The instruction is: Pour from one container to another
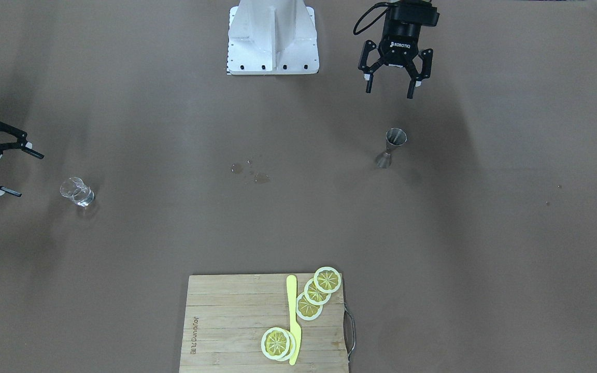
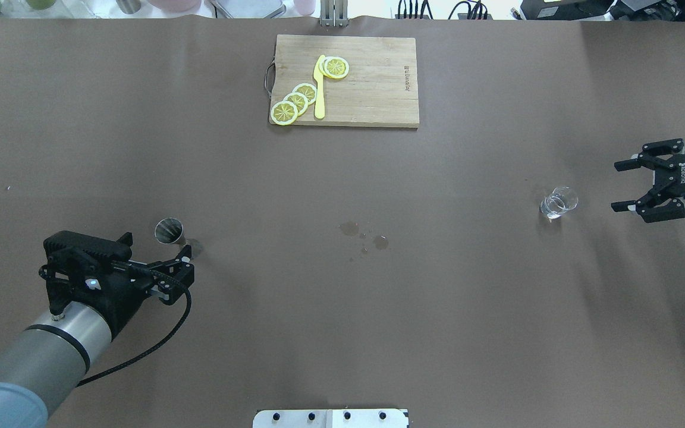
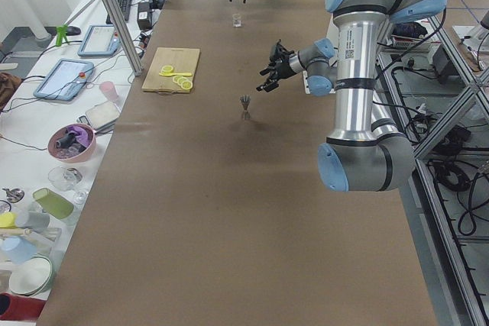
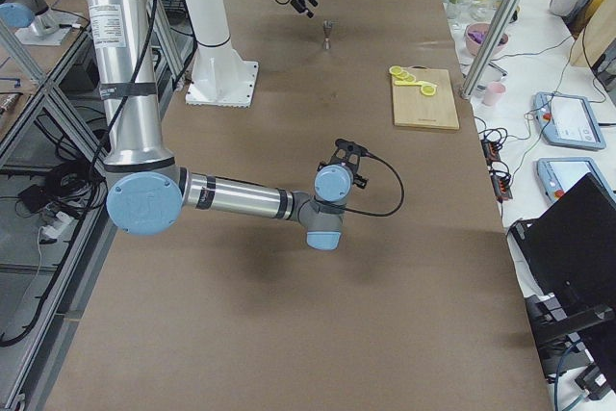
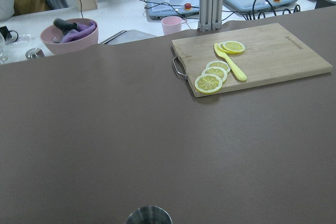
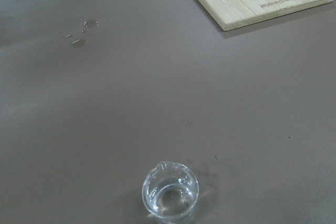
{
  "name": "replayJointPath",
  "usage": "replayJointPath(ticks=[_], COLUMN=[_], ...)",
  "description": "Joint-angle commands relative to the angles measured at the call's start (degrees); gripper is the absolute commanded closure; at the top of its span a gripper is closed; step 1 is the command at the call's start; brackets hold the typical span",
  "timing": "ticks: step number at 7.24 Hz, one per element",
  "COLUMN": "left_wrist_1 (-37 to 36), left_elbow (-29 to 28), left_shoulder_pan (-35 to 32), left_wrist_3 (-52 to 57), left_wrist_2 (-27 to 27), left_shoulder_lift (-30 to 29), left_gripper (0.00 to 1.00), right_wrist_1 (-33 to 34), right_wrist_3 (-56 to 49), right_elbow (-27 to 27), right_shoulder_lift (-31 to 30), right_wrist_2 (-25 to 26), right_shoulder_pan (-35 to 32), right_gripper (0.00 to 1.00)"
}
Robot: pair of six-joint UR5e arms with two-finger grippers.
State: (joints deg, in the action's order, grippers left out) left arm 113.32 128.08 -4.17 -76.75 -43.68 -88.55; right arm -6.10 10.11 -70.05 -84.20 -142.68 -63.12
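A steel jigger (image 1: 392, 147) stands upright on the brown table, also visible from overhead as the jigger (image 2: 169, 232) and at the bottom edge of the left wrist view as a rim (image 5: 149, 215). My left gripper (image 1: 392, 85) hovers open just behind it, apart from it. A small clear glass (image 1: 77, 192) with liquid in it stands at the other end; overhead the glass (image 2: 558, 202) sits left of my right gripper (image 2: 631, 185), which is open and a short way off. The right wrist view shows this glass (image 6: 170, 192) close below.
A wooden cutting board (image 2: 378, 89) with lemon slices (image 2: 296, 102) and a yellow knife (image 2: 319, 88) lies at the far side. Small wet spots (image 2: 365, 236) mark the table's middle. The robot's white base (image 1: 272, 39) stands at the near edge.
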Motion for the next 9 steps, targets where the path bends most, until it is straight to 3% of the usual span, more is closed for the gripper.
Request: replayJointPath(ticks=[1,4,7,8,9], left_wrist_1=[0.1,-1.3,-20.2,-21.5,-21.5], left_elbow=[-2.3,-5.2,-6.1,-6.7,-7.8], left_shoulder_pan=[4.6,7.7,8.1,8.3,8.4], left_wrist_3=[-12.1,-14.7,-17.6,-26.1,-27.8], left_wrist_2=[6.5,12.5,19.4,19.6,19.7], left_shoulder_lift=[0.0,0.3,0.0,-0.1,-0.3], left_gripper=[0.02,0.02,0.02,0.02,0.02], right_wrist_1=[-5.3,-8.3,-11.2,-11.4,-11.4], right_wrist_3=[2.0,4.0,4.0,4.0,4.0], right_elbow=[4.3,5.7,9.9,11.1,11.1], right_shoulder_lift=[1.9,2.4,4.2,5.1,5.1], right_wrist_2=[1.6,4.5,9.3,9.7,10.4], right_shoulder_pan=[1.5,4.9,7.6,7.7,8.0], right_gripper=[0.07,0.07,0.07,0.07,0.07])
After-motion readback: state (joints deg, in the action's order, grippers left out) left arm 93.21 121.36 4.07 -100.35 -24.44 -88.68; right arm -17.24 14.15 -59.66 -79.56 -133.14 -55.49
